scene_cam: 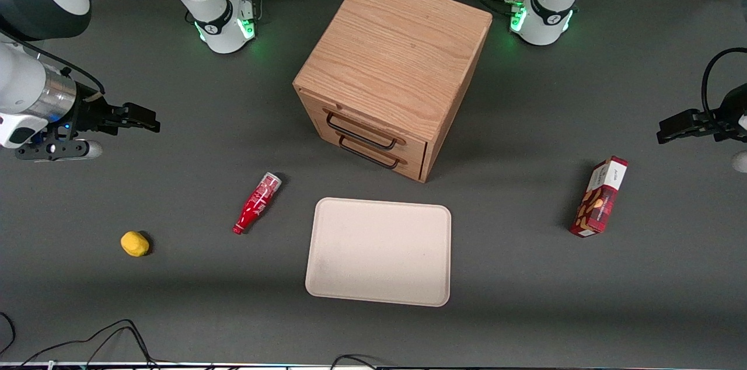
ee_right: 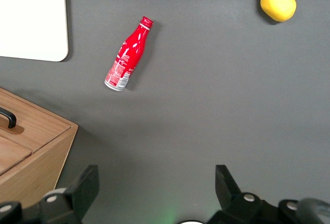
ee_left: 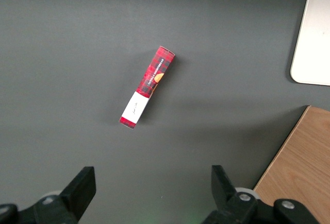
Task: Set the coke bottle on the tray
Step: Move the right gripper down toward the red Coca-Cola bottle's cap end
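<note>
Nearest the front camera, the tray is lying flat on the dark table, and everything else is being placed from it. Toward the working arm's end of the table, a small yellow lemon-like fruit is sitting well apart from the tray. Just beside the tray, on that same end and not touching it, the coke bottle is lying on its side, its red cap pointing toward the front camera and its silvery base pointing away. Toward the parked arm's end, a red snack box is resting well apart from the tray. Farther from the camera than the tray, a wooden drawer cabinet is standing with its two black handles facing the tray. The gripper is hovering above the table, well apart from the tray and the bottle, with its fingers spread wide and holding nothing.
</note>
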You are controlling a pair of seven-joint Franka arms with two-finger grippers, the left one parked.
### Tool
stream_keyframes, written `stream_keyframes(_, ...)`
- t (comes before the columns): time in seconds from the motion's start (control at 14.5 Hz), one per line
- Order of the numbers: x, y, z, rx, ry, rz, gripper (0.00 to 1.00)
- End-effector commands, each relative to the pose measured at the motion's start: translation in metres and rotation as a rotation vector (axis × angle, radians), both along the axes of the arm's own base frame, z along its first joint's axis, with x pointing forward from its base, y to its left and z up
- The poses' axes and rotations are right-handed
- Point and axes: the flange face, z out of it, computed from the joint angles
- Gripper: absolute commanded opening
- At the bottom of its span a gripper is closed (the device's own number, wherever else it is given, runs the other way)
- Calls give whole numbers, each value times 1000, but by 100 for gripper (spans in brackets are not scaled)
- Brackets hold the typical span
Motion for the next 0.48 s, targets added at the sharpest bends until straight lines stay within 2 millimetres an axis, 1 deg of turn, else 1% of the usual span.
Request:
stream_keyframes(0.0, 4, -6, 5, 3, 4, 3, 100)
stream_keyframes(0.14, 7, -6, 12, 1, 3, 5, 100)
stream_keyframes(0.28, 10, 0, -1, -7, 42, -11, 100)
stream_keyframes(0.41, 18, 19, -13, -38, 63, -177, 100)
